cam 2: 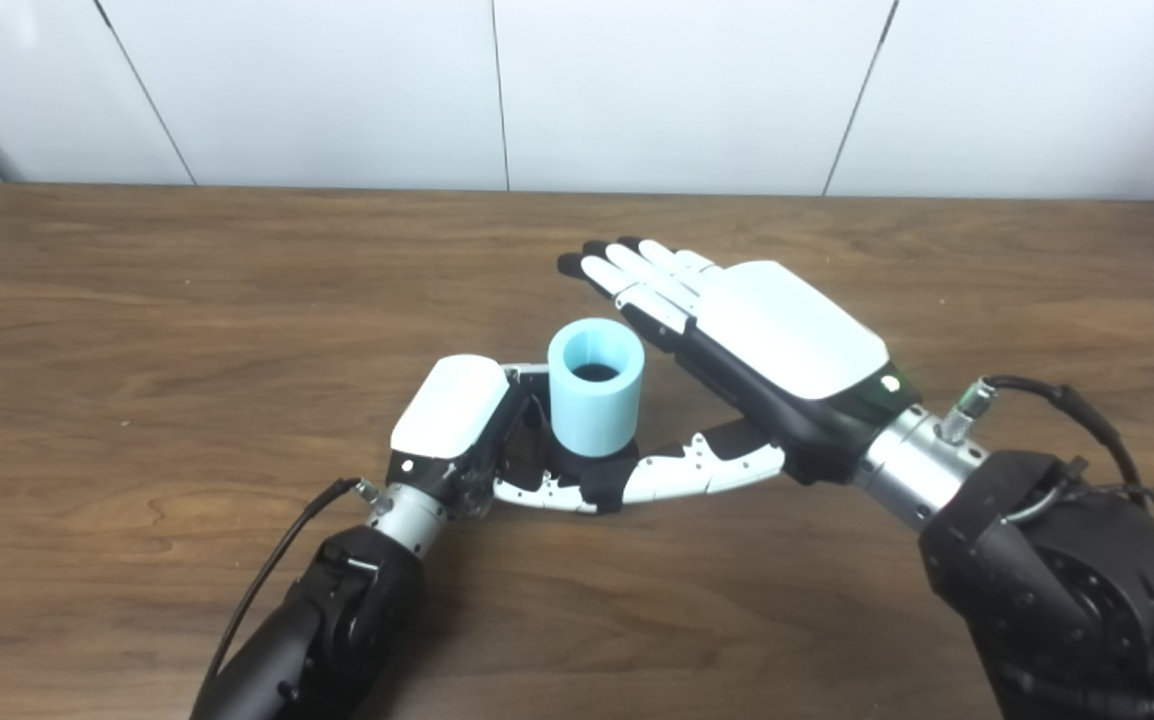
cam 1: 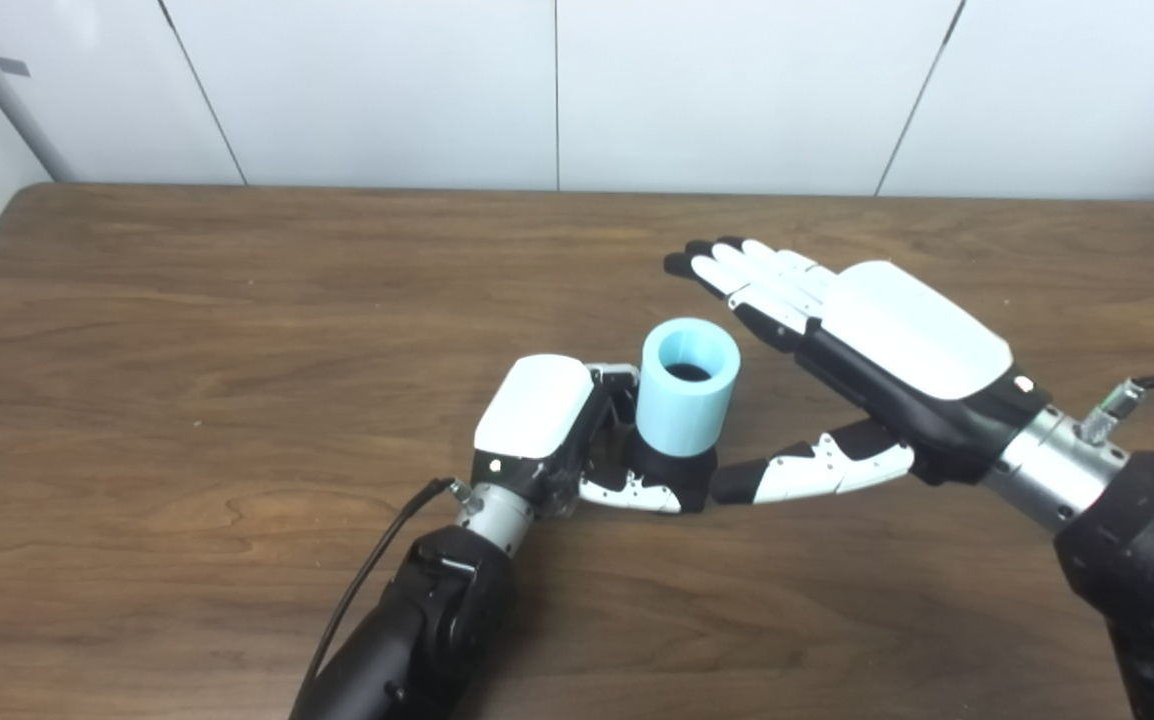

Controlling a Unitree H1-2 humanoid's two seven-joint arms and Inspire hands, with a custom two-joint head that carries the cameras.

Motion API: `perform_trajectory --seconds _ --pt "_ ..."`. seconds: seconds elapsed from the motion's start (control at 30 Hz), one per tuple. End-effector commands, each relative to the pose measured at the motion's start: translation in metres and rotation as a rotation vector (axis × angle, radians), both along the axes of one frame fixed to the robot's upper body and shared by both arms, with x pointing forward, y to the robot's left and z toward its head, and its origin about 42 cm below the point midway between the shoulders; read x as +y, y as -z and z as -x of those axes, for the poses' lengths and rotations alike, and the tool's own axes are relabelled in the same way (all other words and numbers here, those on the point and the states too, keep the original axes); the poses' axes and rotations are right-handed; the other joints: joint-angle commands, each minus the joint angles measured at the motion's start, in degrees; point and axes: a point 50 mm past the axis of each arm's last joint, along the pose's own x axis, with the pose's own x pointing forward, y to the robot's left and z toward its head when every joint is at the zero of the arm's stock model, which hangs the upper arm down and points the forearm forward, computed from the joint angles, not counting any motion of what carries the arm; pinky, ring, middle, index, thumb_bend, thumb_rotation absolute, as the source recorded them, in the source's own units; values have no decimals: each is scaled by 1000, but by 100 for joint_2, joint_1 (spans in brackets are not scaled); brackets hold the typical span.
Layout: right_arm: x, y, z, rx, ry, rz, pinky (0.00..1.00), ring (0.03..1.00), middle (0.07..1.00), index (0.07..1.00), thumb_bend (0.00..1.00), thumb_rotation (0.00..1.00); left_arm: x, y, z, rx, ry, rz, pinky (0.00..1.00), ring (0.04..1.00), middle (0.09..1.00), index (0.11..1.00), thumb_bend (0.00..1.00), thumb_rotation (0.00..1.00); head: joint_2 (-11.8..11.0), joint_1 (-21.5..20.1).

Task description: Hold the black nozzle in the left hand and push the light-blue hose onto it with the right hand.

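One light-blue hose (cam 1: 687,388) piece, upright, open end up, seated over one black nozzle (cam 1: 675,464) at its base. No legible writing seen. Left hand (cam 1: 557,435) curled around nozzle beside hose, resting on wooden tabletop (cam 1: 187,330). Right hand (cam 1: 867,345) spread wide, holds nothing, fingers (cam 1: 737,270) extended beyond hose; thumb (cam 1: 807,470) tip close beside nozzle, contact unclear.
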Motion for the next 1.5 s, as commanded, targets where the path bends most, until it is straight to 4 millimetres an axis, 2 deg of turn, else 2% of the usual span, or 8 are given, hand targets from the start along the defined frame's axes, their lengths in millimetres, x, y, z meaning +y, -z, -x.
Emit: perform_trajectory --seconds 0.0,0.23,0.33,0.43,0.53,0.83,1.07,1.47 --pt "-5 -6 -4 -27 28 -79 928 1000 992 976 628 985 23 75 37 383 -9 -168 377 507 525 491 475 0 7 1" --pt "-17 19 -9 93 102 -219 831 966 966 959 653 987 25 74 36 351 -11 -132 385 521 550 464 473 0 -40 -38" --pt "-22 30 -9 143 131 -279 812 949 961 958 652 990 25 70 36 307 -2 -105 505 462 511 492 501 0 -38 -42" --pt "-27 40 -9 179 151 -319 823 942 965 962 633 999 25 65 37 242 6 -123 554 625 582 495 520 26 -42 -21" --pt "-28 49 -8 193 172 -337 830 939 968 967 618 1000 21 55 38 182 15 -163 584 684 682 686 810 79 -54 -12" --pt "-29 60 -9 201 198 -344 808 923 978 992 612 1000 13 15 31 25 40 -167 746 784 778 785 967 251 -75 9" --pt "-31 65 -11 208 208 -351 806 927 979 993 600 1000 16 -25 16 -7 44 -125 460 570 634 709 1000 242 -103 39" --pt "-31 67 -14 192 226 -359 748 893 971 996 604 1000 45 -96 -10 15 47 -154 487 596 654 706 1000 369 -130 53"
